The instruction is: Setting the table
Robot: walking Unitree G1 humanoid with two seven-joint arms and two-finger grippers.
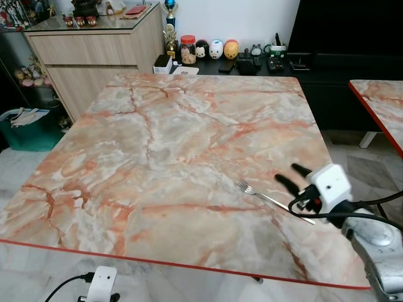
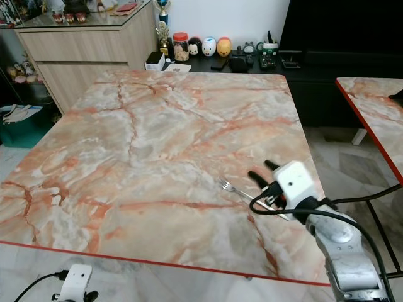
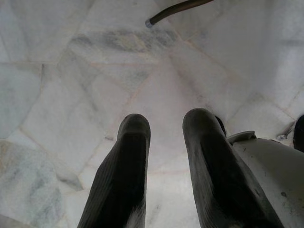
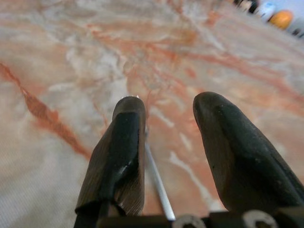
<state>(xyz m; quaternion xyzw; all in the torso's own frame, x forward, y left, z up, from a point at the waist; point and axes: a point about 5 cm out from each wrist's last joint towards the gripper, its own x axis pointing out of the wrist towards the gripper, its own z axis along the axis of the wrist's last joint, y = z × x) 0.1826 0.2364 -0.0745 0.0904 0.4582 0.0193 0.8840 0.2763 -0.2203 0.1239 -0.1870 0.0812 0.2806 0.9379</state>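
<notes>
Parted, my right pincer (image 1: pixel 293 177) hovers over the fork (image 1: pixel 272 201) lying flat near the marble bench's (image 1: pixel 157 138) right front corner, apparently laid as cutlery; my left pincer (image 3: pixel 164 166) hangs idle, fingers apart.

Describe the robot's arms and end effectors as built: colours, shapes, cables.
The right arm is silver metal with rounded joints, looped black cables and a white boxy wrist housing. Its right end effector has two long, black, round-tipped fingers. The left end effector matches, with ribbed black fingers and a white housing.
</notes>
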